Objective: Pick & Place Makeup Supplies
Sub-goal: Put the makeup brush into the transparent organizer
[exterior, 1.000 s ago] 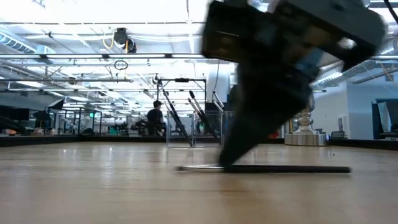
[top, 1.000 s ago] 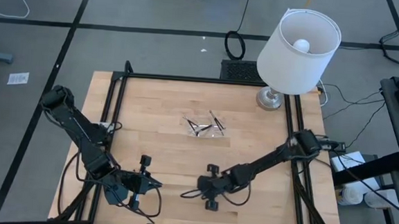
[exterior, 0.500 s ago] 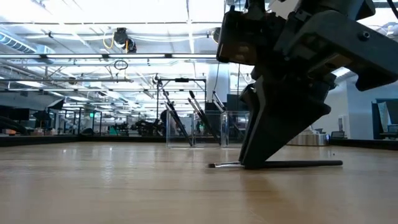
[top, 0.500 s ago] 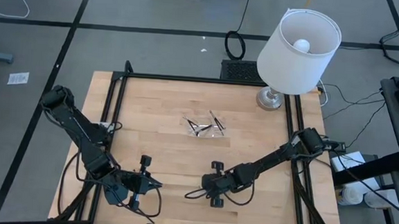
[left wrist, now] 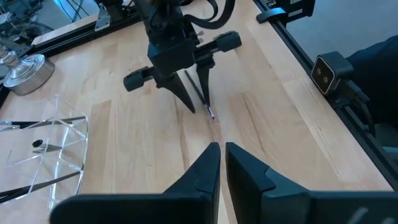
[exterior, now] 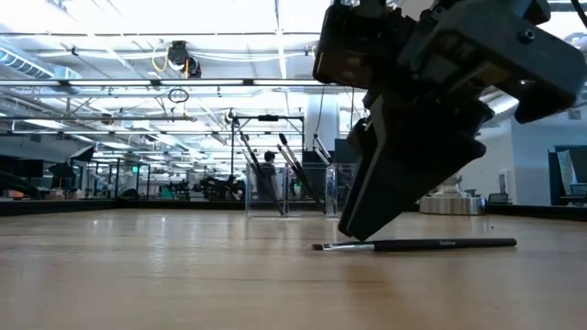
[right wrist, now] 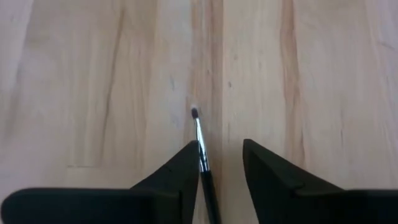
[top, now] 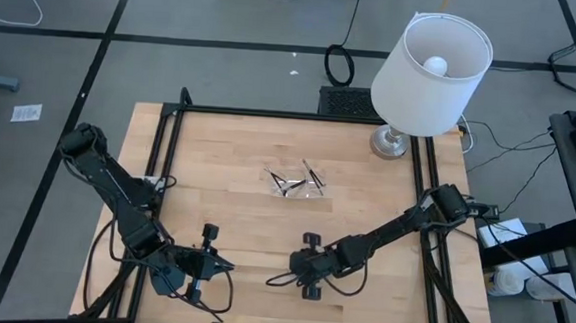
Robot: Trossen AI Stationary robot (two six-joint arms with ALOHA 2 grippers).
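Pale wooden table [top: 227,178] is what we are working over, and we are judging the sorting to be far from finished. One thin dark makeup brush [exterior: 417,245] is lying flat on the boards near the front edge, while the clear plastic tray [top: 297,181] at the table's centre is carrying several more dark sticks [top: 289,185]; from these views we cannot tell which place is the source and which the goal.

Our right gripper [right wrist: 221,163] is standing directly over the brush with its fingers parted. The handle is running between them, close against one finger; we cannot tell whether it is touching, and nothing is being squeezed.

The brush's long axis is lying roughly along the table's front edge, slightly slanted. Its silvery ferrule and small tuft are pointing toward our left arm's side, and its dark handle is trailing back under the right gripper.

Our left gripper [left wrist: 219,160] is waiting near the front-left corner, fingers nearly together and holding nothing.
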